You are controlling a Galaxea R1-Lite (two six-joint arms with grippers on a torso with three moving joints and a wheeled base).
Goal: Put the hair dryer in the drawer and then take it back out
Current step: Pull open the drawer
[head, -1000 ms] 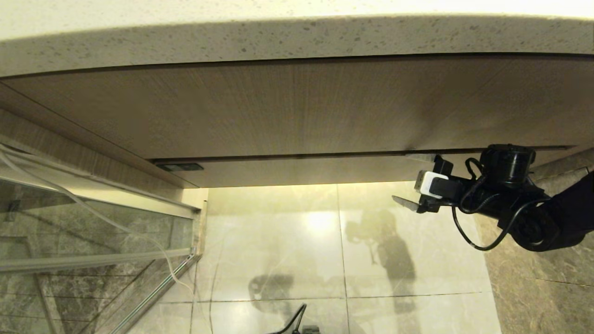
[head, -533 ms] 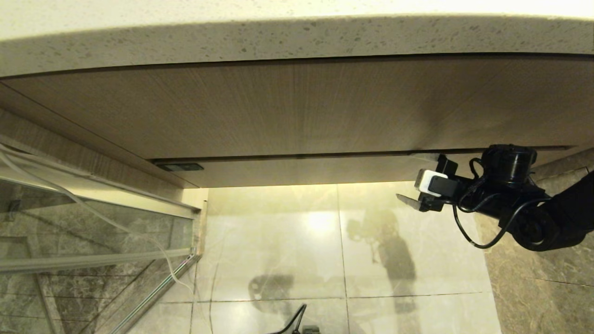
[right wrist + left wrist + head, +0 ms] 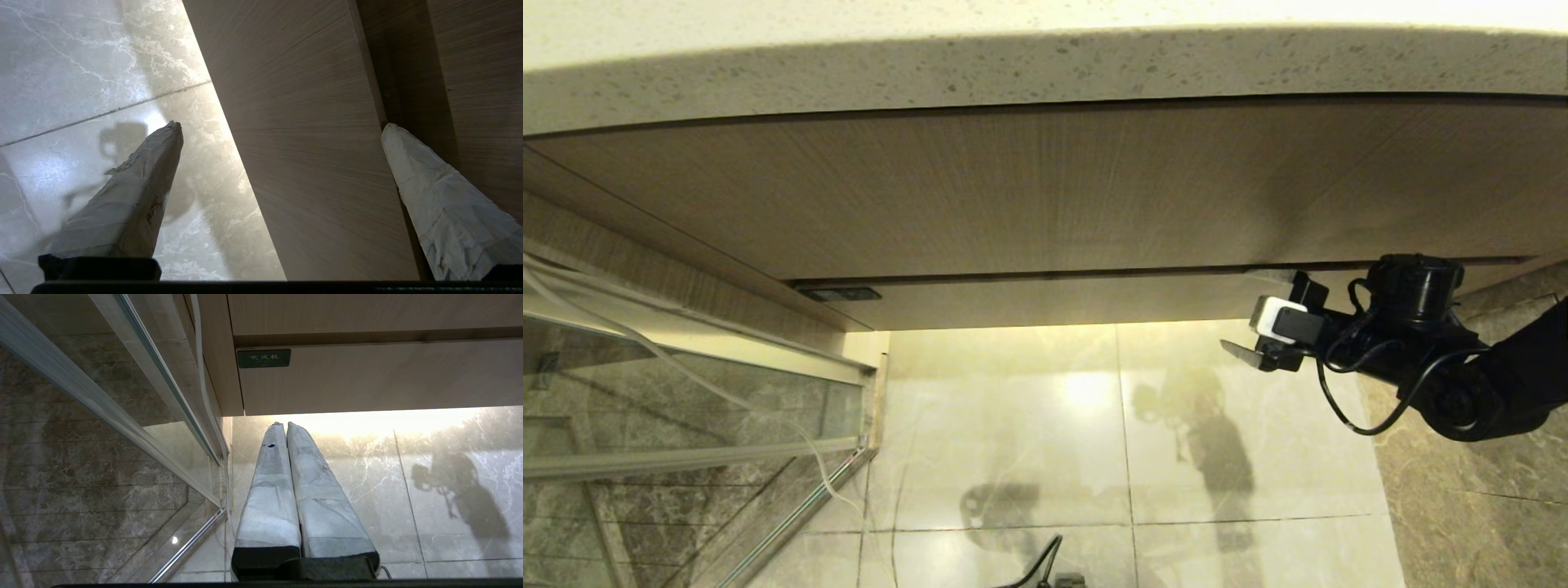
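The drawer point(image 3: 1054, 298) is the narrow wood-grain front under the taller wood panel, and it is closed. My right gripper point(image 3: 1241, 314) is open at the drawer's right end. One fingertip is up at the dark gap above the front and the other hangs below its lower edge. In the right wrist view the drawer front point(image 3: 306, 143) fills the space between the spread fingers point(image 3: 135, 196) of the right gripper point(image 3: 282, 125). My left gripper point(image 3: 284, 424) is shut and empty, low near the drawer's left end point(image 3: 367, 375). The hair dryer is out of view.
A speckled stone countertop point(image 3: 1045, 65) overhangs the wood panel point(image 3: 1045, 188). A glass partition with a metal frame point(image 3: 686, 425) and a white cord point(image 3: 572, 314) stand at the left. A small dark label point(image 3: 837, 294) marks the drawer's left end. Glossy tiled floor point(image 3: 1054, 457) lies below.
My right gripper has edged slightly closer to the drawer front, its upper fingertip sliding further into the gap above it. Nothing else has moved.
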